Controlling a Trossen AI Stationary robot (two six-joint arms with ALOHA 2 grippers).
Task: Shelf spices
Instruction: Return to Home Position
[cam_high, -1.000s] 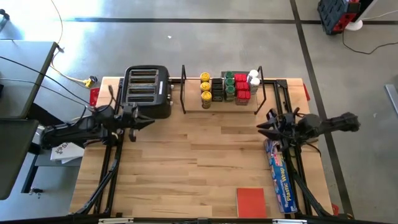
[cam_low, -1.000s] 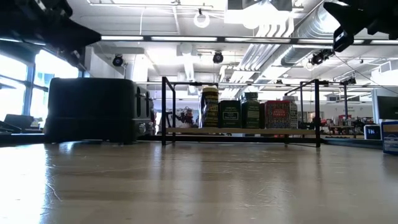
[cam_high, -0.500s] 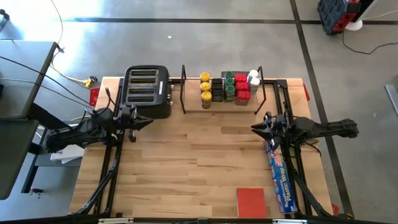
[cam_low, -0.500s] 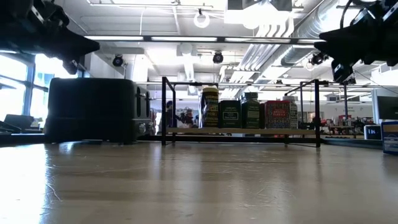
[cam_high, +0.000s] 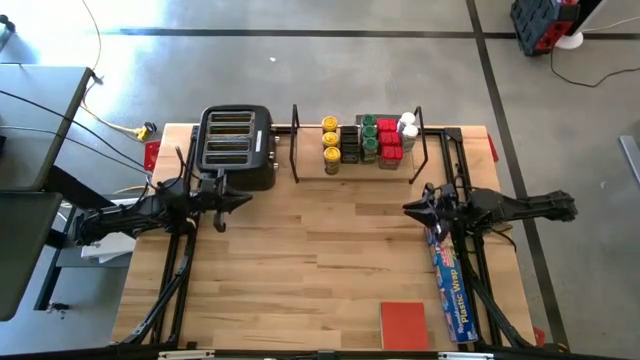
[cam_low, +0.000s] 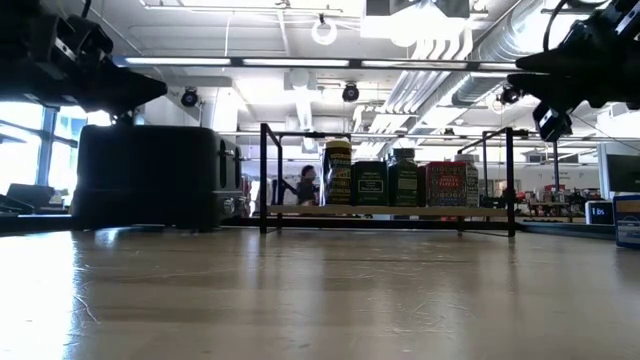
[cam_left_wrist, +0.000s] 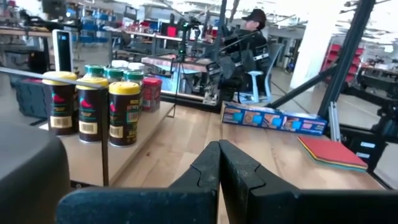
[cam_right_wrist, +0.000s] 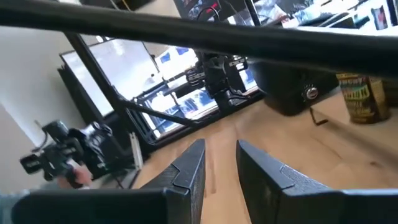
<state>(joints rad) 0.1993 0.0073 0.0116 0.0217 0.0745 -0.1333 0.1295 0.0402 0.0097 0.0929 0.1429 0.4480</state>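
Nearest me, the flat red square (cam_high: 403, 325) and the blue wrap box (cam_high: 452, 290) lay on the surface (cam_high: 320, 260). Midway up, both arms hovered empty. The left pincer (cam_high: 238, 198) had its fingers pressed together, while the right pincer (cam_high: 406, 208) showed a narrow gap. At the far edge sat the shelf (cam_high: 308, 160), its long axis running left to right beside the toaster (cam_high: 237, 148). The spices (cam_high: 365, 140) stood upright on its board in short front-to-back rows.

wood tbl (cam_high: 330, 260); shelf (cam_high: 306, 162) wood board, metal wire
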